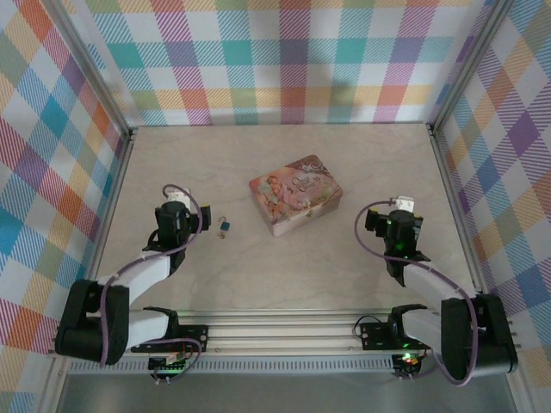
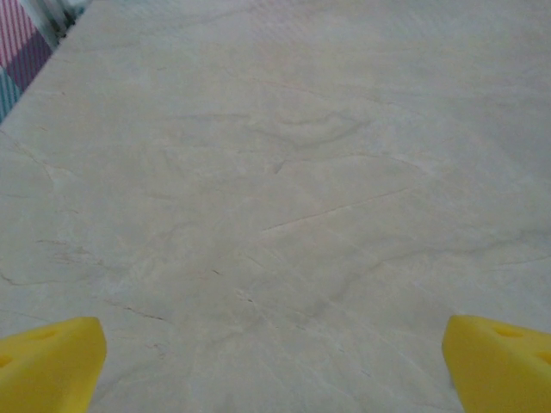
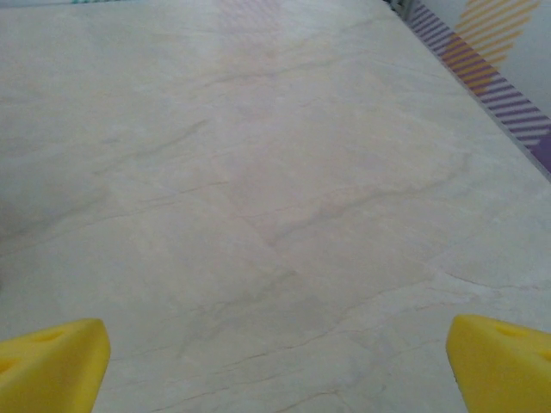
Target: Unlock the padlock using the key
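Pale marbled tabletop (image 1: 301, 275): teal padlock (image 1: 224, 226) lies left of the pink tin (image 1: 295, 194), long axis near-to-far, shackle apparently away from the arms; left gripper (image 1: 176, 198) and right gripper (image 1: 401, 206), flanking the tin, both spread wide, empty.

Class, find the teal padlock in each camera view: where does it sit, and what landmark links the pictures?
Top external: padlock left of centre, just left of the pink tin.
Left wrist: bare tabletop beyond yellow fingertips.
Right wrist: bare tabletop beyond yellow fingertips.
Shared landmark: pale tabletop meeting the plaid wall.
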